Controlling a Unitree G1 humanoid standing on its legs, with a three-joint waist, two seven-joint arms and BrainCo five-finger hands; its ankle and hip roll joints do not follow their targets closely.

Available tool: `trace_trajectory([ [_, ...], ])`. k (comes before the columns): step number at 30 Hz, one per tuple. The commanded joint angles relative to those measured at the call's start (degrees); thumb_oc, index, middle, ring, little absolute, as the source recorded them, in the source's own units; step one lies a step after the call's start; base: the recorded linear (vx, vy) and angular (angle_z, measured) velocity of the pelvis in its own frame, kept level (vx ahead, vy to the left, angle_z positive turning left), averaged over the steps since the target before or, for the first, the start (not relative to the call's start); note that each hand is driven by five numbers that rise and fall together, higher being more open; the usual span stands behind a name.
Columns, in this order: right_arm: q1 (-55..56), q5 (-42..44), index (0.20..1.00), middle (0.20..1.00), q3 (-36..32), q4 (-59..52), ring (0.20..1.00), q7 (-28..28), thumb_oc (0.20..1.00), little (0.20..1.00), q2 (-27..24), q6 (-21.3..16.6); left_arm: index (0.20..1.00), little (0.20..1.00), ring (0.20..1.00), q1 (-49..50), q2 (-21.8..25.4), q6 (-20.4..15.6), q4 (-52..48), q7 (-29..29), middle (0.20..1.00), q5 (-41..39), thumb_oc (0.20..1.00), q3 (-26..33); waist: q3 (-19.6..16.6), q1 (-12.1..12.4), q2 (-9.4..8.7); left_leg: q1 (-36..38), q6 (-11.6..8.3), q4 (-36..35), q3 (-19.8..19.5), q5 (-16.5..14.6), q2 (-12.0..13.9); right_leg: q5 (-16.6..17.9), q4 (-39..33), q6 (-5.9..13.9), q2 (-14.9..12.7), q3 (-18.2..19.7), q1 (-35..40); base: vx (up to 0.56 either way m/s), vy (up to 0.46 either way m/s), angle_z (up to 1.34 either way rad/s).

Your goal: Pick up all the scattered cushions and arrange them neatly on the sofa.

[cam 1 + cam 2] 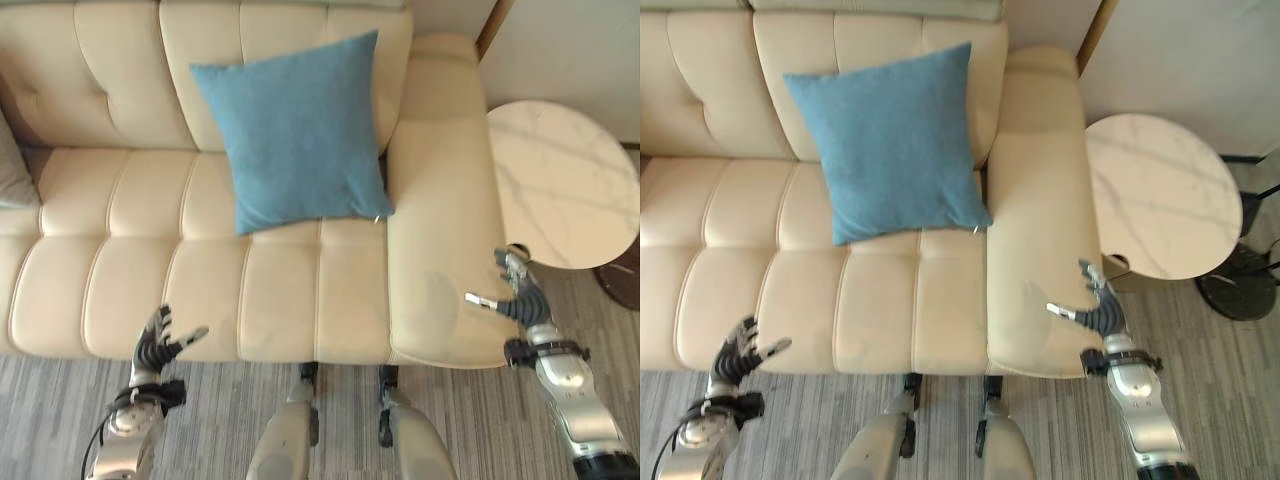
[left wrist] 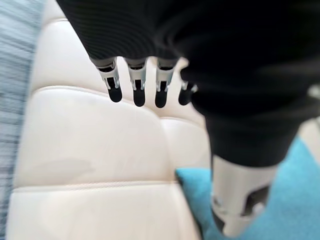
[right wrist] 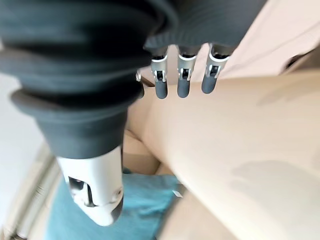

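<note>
The left hand [image 1: 157, 343] hovers at the front edge of the sofa [image 1: 120, 290] seat, its fingers [image 2: 137, 87] spread and relaxed, holding nothing. The right hand [image 1: 517, 292] hangs just off the front of the sofa's armrest [image 1: 440, 200], fingers loosely apart and also empty.

Past both hands, the blue cushion [image 1: 300, 130] leans against the sofa's backrest, its lower edge resting on the seat close to the armrest. It is roughly square and sits slightly turned, so one corner points down toward the armrest. From either hand it lies forward and up the seat, well apart from the fingers. It lies nearer the armrest than the sofa's far end, so the right hand looks a little closer, though the armrest stands between that hand and the cushion; the left hand has a clear path over the seat.

A grey cushion edge [image 1: 12, 165] shows at the sofa's far end from the armrest. A round marble tabletop [image 1: 560, 180] stands beside the armrest.

A small tag or zip pull shows at the blue cushion's lower corner; no writing can be read on it or anywhere else.
</note>
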Motion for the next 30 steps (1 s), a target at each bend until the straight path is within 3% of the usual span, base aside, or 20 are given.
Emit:
trace_trajectory([
  [1, -1.55, -5.93, 1.000, 1.000, 2.12, 5.03, 1.000, 0.92, 1.000, 1.000, -2.21, -0.19, 1.000, 1.000, 1.000, 0.33, 0.65, 0.30, 1.02, -1.56, 1.000, 5.89, 1.000, 0.76, -4.56, -1.18, 0.11, 0.25, -1.07, 6.68, 0.50, -10.11, -0.95, -0.09, -0.53, 5.05, -2.47, -1.37, 1.06, -0.01, 0.113, -0.17],
  [5, -0.62, -8.80, 1.000, 1.000, 3.28, 12.75, 1.000, 0.31, 1.000, 1.000, -1.75, 0.54, 1.000, 1.000, 1.000, 2.37, 0.39, 0.56, 4.05, -2.12, 1.000, 9.38, 1.000, 0.19, -5.56, -1.50, -0.13, 2.78, -0.57, 5.49, 2.48, -10.09, -0.90, 1.66, -0.88, 5.75, -2.43, -0.45, 1.11, -0.08, 0.066, -0.24],
  [6, -1.92, -7.87, 1.000, 1.000, 4.14, 17.83, 1.000, -0.74, 1.000, 1.000, -0.64, 1.12, 1.000, 1.000, 1.000, 1.79, 0.60, 0.52, 5.69, -1.56, 1.000, 9.44, 1.000, -0.82, -4.94, -1.50, 0.07, 3.10, -0.35, 5.09, 3.55, -9.26, -0.22, 2.24, 2.94, 6.14, -2.45, -1.23, -0.09, -0.24, 0.021, -0.48],
  [8, -2.58, -7.80, 1.000, 1.000, 5.03, 19.78, 1.000, -1.30, 1.000, 1.000, 0.06, 1.12, 1.000, 1.000, 1.000, 1.40, 1.16, 0.72, 5.97, -1.08, 1.000, 10.87, 1.000, -1.03, -4.08, -0.87, 1.08, 3.51, -0.24, 4.24, 4.02, -7.54, 1.00, -1.69, 9.33, 4.94, -1.88, -3.71, 0.28, -0.34, 0.014, -0.59],
  [9, -2.26, -7.17, 1.000, 1.000, 5.25, 22.23, 1.000, -2.10, 1.000, 1.000, 0.65, 1.34, 1.000, 1.000, 1.000, 0.67, 1.08, 0.86, 7.77, -0.15, 1.000, 10.49, 1.000, -0.74, -4.89, -0.23, 2.00, 3.95, -0.03, 2.28, 3.91, -5.38, 1.71, -6.84, 19.42, 3.17, 0.92, -2.64, 2.18, -0.28, -0.014, -0.33],
  [11, -2.24, -7.02, 1.000, 1.000, 5.37, 22.88, 1.000, -2.58, 1.000, 1.000, 0.86, 1.26, 1.000, 1.000, 1.000, 0.43, 0.82, 0.93, 8.02, 0.21, 1.000, 9.97, 1.000, -0.72, -5.48, 0.33, 1.94, 3.53, -0.18, 2.08, 3.81, -4.69, 1.75, -7.80, 21.15, 2.76, 2.17, -1.73, 3.38, -0.18, -0.095, 0.09],
  [13, -2.28, -6.54, 1.000, 1.000, 5.23, 23.93, 1.000, -3.09, 1.000, 1.000, 1.07, 1.30, 1.000, 1.000, 1.000, 0.30, 0.54, 0.76, 8.82, 0.76, 1.000, 9.35, 1.000, -0.52, -6.00, 0.84, 1.44, 2.88, -0.36, 2.39, 3.90, -4.57, 1.53, -9.08, 19.07, 2.58, 2.81, -1.25, 6.30, -0.15, -0.164, -0.02],
  [14, -2.40, -5.21, 1.000, 1.000, 5.54, 24.39, 1.000, -3.25, 1.000, 1.000, 1.49, 1.92, 1.000, 1.000, 1.000, -0.23, 0.05, 0.74, 9.73, 1.33, 1.000, 8.80, 1.000, -0.41, -6.27, 1.95, 0.55, 1.07, -1.27, 2.53, 3.37, -2.60, 1.36, -13.41, 13.04, 0.38, 5.04, -0.37, 9.61, -0.20, -0.208, 0.01],
  [15, -2.57, -4.71, 1.000, 1.000, 5.78, 24.83, 1.000, -3.50, 1.000, 1.000, 1.69, 1.89, 1.000, 1.000, 1.000, -0.63, 0.04, 0.46, 10.24, 1.57, 1.000, 8.87, 1.000, -0.84, -6.44, 2.12, 0.31, -0.27, -1.72, 2.33, 3.12, -1.29, 1.20, -14.20, 10.04, -0.35, 6.15, 0.42, 10.41, -0.40, -0.353, 0.21],
  [16, -3.57, -3.03, 1.000, 1.000, 5.93, 24.68, 1.000, -4.13, 1.000, 1.000, 1.40, 1.88, 1.000, 1.000, 1.000, -1.52, -0.53, 0.22, 10.11, 2.10, 1.000, 8.61, 1.000, -1.68, -5.89, 2.13, 0.61, -3.60, -3.97, 1.58, 2.78, 2.07, 1.66, -13.99, 6.40, -1.81, 8.95, 1.97, 9.61, -0.37, -0.269, 0.50],
  [17, -3.86, -2.61, 1.000, 1.000, 5.99, 24.67, 1.000, -4.35, 1.000, 1.000, 0.98, 1.95, 1.000, 1.000, 1.000, -2.00, -0.67, 0.16, 10.36, 2.23, 1.000, 8.63, 1.000, -1.99, -5.74, 2.11, 1.08, -4.59, -4.70, 0.87, 2.73, 3.09, 1.80, -13.37, 4.95, -2.15, 9.54, 1.57, 9.27, -0.29, -0.189, 0.58],
  [19, -4.44, -1.71, 1.000, 1.000, 5.89, 24.88, 1.000, -4.49, 1.000, 1.000, 0.40, 2.18, 1.000, 1.000, 1.000, -2.60, -1.32, 0.15, 10.42, 1.98, 1.000, 8.78, 1.000, -3.06, -4.65, 2.23, 1.31, -5.97, -5.67, 1.35, 1.50, 2.97, 1.27, -12.36, 3.84, -2.37, 9.51, 1.19, 8.55, -0.28, -0.080, 0.34],
  [21, -4.63, -1.46, 1.000, 1.000, 5.62, 25.58, 1.000, -4.31, 1.000, 1.000, 0.33, 2.28, 1.000, 1.000, 1.000, -2.61, -1.89, 0.40, 10.78, 1.44, 1.000, 9.27, 1.000, -3.51, -4.82, 1.34, 0.98, -5.23, -4.41, 2.98, 0.06, 0.23, 0.47, -10.91, 3.47, -1.90, 8.35, -0.15, 7.56, -0.28, -0.046, 0.17],
  [22, -3.81, -1.12, 1.000, 1.000, 5.27, 25.32, 1.000, -3.97, 1.000, 1.000, 0.57, 1.93, 1.000, 1.000, 1.000, -2.05, -2.11, 0.40, 10.84, 0.95, 1.000, 9.70, 1.000, -3.66, -5.02, 0.23, 0.20, -2.08, -3.44, 5.13, -0.92, -3.83, 0.55, -9.80, 3.66, -1.60, 6.72, -0.96, 6.84, -0.17, 0.003, 0.34],
  [23, -3.25, -1.06, 1.000, 1.000, 4.77, 24.89, 1.000, -3.79, 1.000, 1.000, 0.77, 1.85, 1.000, 1.000, 1.000, -1.83, -2.32, 0.51, 10.78, 0.83, 1.000, 9.79, 1.000, -3.49, -5.55, -0.20, 0.29, -0.73, -3.33, 4.97, -1.40, -4.49, 0.80, -9.48, 3.56, -1.64, 6.68, -1.20, 6.30, -0.13, 0.016, 0.42],
  [25, -3.12, -0.52, 1.000, 1.000, 4.56, 26.47, 1.000, -4.09, 1.000, 1.000, 0.98, 1.81, 1.000, 1.000, 1.000, -1.93, -2.64, 0.54, 11.02, 1.61, 1.000, 9.11, 1.000, -3.17, -5.88, -0.63, 0.56, -0.45, -3.42, 4.93, -3.32, -4.18, 0.29, -9.27, 3.09, -1.81, 6.87, -1.51, 6.49, -0.03, 0.012, 0.45],
  [30, -2.94, 0.67, 1.000, 1.000, 3.54, 27.76, 1.000, -4.03, 1.000, 1.000, 1.63, 2.07, 1.000, 1.000, 1.000, -1.58, -1.75, 0.69, 11.54, 1.16, 1.000, 9.26, 1.000, -2.75, -7.76, -1.04, 1.25, 2.98, -3.12, 0.46, -2.37, -3.78, 0.25, -8.98, 2.16, -1.52, 7.01, -2.04, 7.63, 0.03, 0.052, 0.11],
])
